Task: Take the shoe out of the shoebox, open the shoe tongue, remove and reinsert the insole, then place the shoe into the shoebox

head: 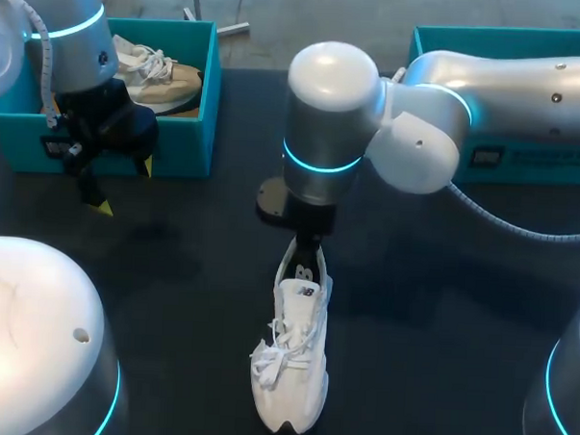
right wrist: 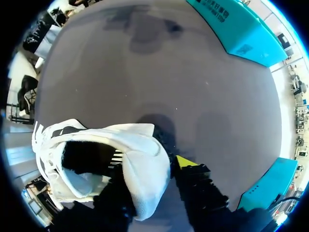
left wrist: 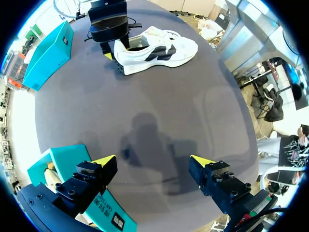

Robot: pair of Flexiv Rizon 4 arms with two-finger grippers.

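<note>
A white sneaker with black side marks lies on the dark table, toe toward the front edge, laces loose. My right gripper comes down on its heel. In the right wrist view the heel wall sits between the fingers, one finger inside the shoe opening and the yellow-tipped one outside, so the right gripper is shut on the heel. My left gripper hangs open and empty in front of the teal shoebox at the back left. The left wrist view shows the left gripper wide open, the sneaker far ahead.
A tan and white shoe lies inside the left shoebox. A second teal box stands at the back right, partly behind my right arm. Bare dark table lies between my left gripper and the sneaker.
</note>
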